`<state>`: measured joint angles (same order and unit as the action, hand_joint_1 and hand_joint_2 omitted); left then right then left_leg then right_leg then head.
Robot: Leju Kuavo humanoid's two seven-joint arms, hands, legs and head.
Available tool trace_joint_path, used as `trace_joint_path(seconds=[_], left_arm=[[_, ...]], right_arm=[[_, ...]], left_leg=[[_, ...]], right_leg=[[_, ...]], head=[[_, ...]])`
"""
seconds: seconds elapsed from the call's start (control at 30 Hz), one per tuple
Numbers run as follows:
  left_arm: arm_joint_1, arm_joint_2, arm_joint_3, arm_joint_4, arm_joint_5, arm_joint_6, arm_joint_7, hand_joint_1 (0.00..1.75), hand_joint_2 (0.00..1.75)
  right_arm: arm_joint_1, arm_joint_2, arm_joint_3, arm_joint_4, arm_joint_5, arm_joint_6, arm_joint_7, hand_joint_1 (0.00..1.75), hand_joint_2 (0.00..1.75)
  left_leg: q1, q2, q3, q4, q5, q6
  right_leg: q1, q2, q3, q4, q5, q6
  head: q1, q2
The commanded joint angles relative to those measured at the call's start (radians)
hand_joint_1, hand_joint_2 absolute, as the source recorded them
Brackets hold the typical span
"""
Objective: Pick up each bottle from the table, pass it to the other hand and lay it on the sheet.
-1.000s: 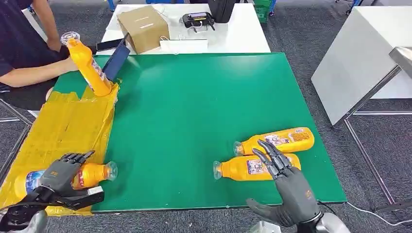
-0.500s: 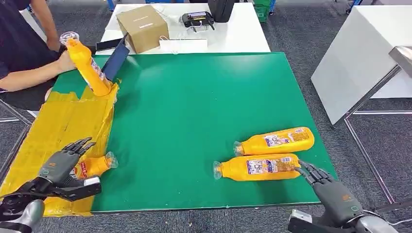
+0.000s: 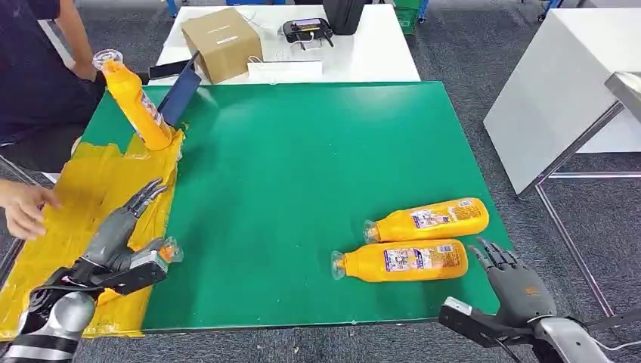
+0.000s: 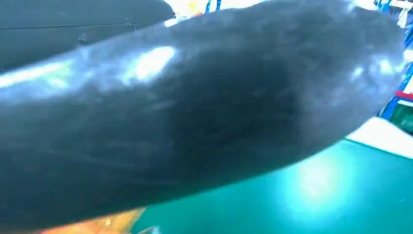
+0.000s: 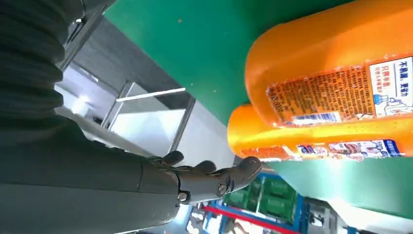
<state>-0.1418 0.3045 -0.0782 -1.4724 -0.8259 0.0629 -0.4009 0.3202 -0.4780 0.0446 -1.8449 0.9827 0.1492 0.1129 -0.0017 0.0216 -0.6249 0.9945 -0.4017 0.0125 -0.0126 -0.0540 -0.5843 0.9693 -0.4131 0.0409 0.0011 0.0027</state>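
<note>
The green table takes up most of the head view, with a crinkled yellow sheet taped along its left side. Beyond it stands a white table carrying a cardboard box. At the far left a person sits in a dark top, one hand resting over the sheet's left edge.

Two orange bottles lie on their sides at the near right of the green table, caps pointing left, each with a clear cap and a printed label in white, blue and orange. The near bottle lies just beside the far bottle; in the right wrist view they look to be touching along their sides. A third bottle leans tilted at the sheet's far corner, cap up. A fourth bottle lies at the sheet's near right edge, mostly hidden under the left hand, only its clear cap end showing.

The left hand sits over that bottle with fingers stretched out straight and apart, gripping nothing. The right hand hovers at the table's near right edge, just beside the near bottle's base, fingers spread and holding nothing
</note>
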Motion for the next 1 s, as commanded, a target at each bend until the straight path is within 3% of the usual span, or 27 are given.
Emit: trace_joint_path(seconds=[0.03, 0.2, 0.47, 1.0], left_arm=[[-0.016, -0.071, 0.039, -0.013, 0.030, -0.018, -0.011, 0.00, 0.00], [-0.029, -0.138, 0.061, -0.075, 0.136, -0.091, -0.006, 0.00, 0.00], [-0.066, -0.137, 0.028, -0.048, 0.116, -0.086, 0.002, 0.00, 0.00], [-0.076, -0.128, 0.031, -0.034, 0.109, -0.076, -0.002, 0.00, 0.00]], right_arm=[[-0.039, 0.068, 0.004, 0.092, 0.003, 0.008, -0.004, 0.00, 1.75], [-0.115, 0.136, 0.036, 0.175, 0.040, 0.027, -0.023, 0.00, 1.75], [-0.212, 0.197, 0.187, 0.275, 0.085, 0.035, -0.019, 0.00, 1.75], [-0.263, 0.202, 0.214, 0.313, 0.083, 0.045, -0.015, 0.00, 1.75]], left_leg=[[0.002, -0.001, 0.006, -0.001, -0.002, -0.001], [0.002, -0.001, 0.004, -0.001, -0.001, -0.001], [0.003, -0.001, 0.010, -0.001, -0.003, -0.003], [0.002, 0.000, 0.004, -0.001, 0.000, -0.001]], right_leg=[[0.001, 0.004, 0.006, -0.002, -0.002, -0.002], [0.001, 0.004, 0.004, -0.003, 0.000, -0.001], [0.002, 0.009, 0.010, -0.002, -0.002, -0.004], [0.001, 0.003, 0.004, -0.001, -0.001, -0.002]], head=[[0.000, 0.000], [0.000, 0.000], [0.000, 0.000], [0.000, 0.000]])
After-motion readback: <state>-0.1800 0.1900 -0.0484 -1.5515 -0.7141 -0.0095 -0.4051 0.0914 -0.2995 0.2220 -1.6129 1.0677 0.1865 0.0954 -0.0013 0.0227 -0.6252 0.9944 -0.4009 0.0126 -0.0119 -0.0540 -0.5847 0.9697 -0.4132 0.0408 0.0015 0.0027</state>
